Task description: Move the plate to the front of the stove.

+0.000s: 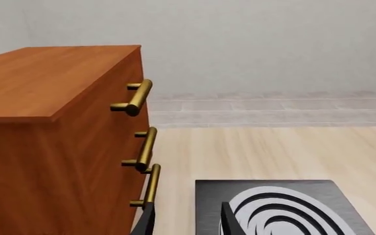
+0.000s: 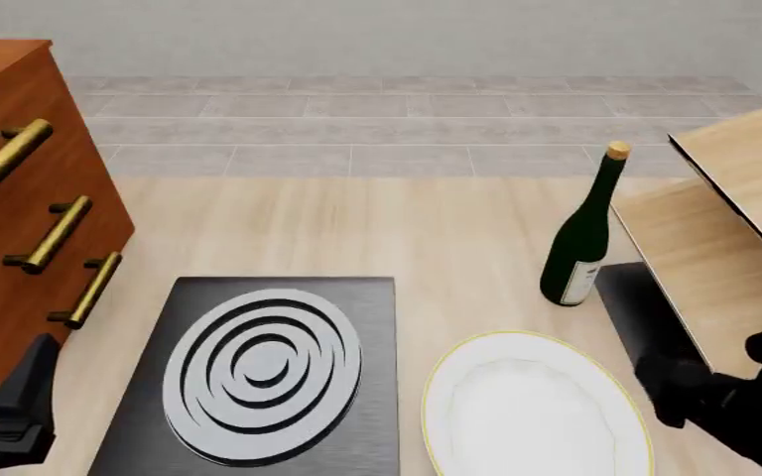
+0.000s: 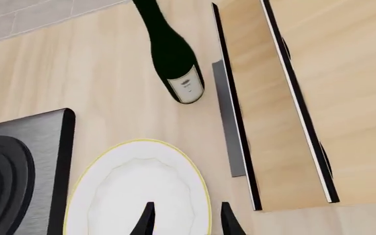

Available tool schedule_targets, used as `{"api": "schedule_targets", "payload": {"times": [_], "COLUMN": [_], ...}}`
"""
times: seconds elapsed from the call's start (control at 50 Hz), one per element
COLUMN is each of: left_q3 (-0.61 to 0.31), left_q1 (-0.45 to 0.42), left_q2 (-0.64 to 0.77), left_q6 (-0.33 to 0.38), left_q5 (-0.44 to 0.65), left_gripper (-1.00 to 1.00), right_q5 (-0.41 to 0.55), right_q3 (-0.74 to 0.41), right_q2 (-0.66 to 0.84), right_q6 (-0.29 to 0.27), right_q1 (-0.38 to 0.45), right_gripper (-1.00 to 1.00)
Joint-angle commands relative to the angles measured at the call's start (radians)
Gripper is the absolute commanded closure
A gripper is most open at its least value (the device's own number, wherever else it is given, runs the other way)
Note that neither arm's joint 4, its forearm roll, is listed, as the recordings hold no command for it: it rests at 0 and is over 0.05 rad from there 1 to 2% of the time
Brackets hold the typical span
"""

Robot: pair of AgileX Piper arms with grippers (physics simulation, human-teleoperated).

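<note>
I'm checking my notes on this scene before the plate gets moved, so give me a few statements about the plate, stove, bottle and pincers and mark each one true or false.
1. The plate lies on the table to the right of the stove. True.
2. The bottle lies on its side on the plate. False: it stands upright on the table, beyond the plate.
3. The right pincer is open above the plate's rim. True.
4. The plate rests on the stove's ring burner. False: nothing sits on the burner; the plate is beside the stove.
5. The left pincer holds the bottle. False: it is open and holds nothing, near the wooden cabinet.
</note>
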Motion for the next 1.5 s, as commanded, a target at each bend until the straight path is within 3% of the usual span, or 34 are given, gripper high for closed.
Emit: {"api": "schedule_targets", "payload": {"times": [0.02, 0.12, 0.56, 1.0, 1.5], "left_q3": [0.000, 0.000, 0.000, 0.000, 0.000], "left_q1": [-0.006, -0.006, -0.006, -0.011, -0.013], "left_q2": [0.017, 0.022, 0.068, 0.092, 0.023], "left_q6": [-0.002, -0.003, -0.007, -0.016, -0.016], "left_q5": [-0.014, -0.013, -0.057, -0.081, 0.000], "left_gripper": [-1.00, -1.00, -1.00, -1.00, -1.00], "right_q5": [-0.082, -0.166, -0.332, -0.346, -0.361], "right_q3": [0.055, 0.096, 0.197, 0.247, 0.247], "right_q2": [0.090, 0.167, 0.291, 0.309, 0.348], "right_q6": [0.045, 0.056, 0.089, 0.129, 0.185], "right_q1": [-0.012, -0.014, 0.008, 0.051, 0.106], "right_gripper": [-1.00, -1.00, -1.00, -1.00, -1.00]}}
